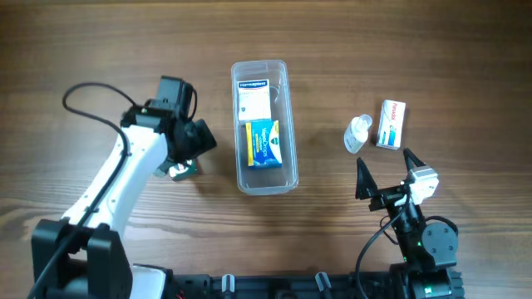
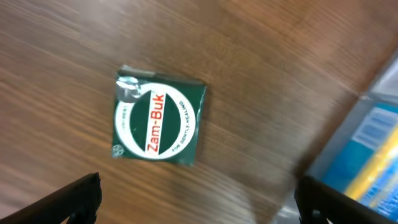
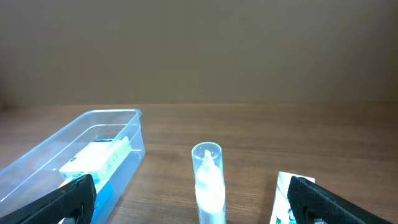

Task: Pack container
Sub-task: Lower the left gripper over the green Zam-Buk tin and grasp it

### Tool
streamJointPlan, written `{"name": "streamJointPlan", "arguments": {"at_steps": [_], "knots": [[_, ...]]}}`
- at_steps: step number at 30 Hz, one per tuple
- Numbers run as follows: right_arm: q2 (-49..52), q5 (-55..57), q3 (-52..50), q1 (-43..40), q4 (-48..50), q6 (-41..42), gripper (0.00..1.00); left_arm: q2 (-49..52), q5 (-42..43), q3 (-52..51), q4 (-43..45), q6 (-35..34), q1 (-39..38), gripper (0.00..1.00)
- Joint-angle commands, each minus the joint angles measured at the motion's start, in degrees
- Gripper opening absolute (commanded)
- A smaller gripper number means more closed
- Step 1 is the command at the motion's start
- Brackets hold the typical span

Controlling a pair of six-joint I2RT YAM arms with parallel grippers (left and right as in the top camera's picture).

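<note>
The container is a clear long tub at the table's middle, holding a white box and a blue box. My left gripper hovers left of it, open, above a green Zam-Buk box lying flat on the wood. The left wrist view shows that green box ahead of the left gripper, outside the wide-apart jaws, with the container's edge at right. My right gripper stands open near the front right, empty. In the right wrist view the right gripper points at a small clear bottle.
The small clear bottle lies beside a white and blue box at the right of the table. In the right wrist view that box shows by the right finger and the container at left.
</note>
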Motion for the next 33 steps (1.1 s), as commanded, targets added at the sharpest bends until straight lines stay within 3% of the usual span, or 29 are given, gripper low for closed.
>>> {"name": "streamJointPlan", "arguments": {"at_steps": [1, 8, 33], "knots": [[0.1, -0.9, 0.0, -0.2, 0.2, -1.0, 1.0, 0.0, 1.8, -5.2, 4.3, -0.1, 0.4, 1.0], [0.1, -0.9, 0.0, -0.2, 0.2, -1.0, 1.0, 0.0, -4.1, -8.3, 6.1, -0.1, 0.4, 1.0], [0.1, -0.9, 0.0, -0.2, 0.2, -1.0, 1.0, 0.0, -5.0, -12.4, 12.9, 1.6, 0.6, 1.0]]}}
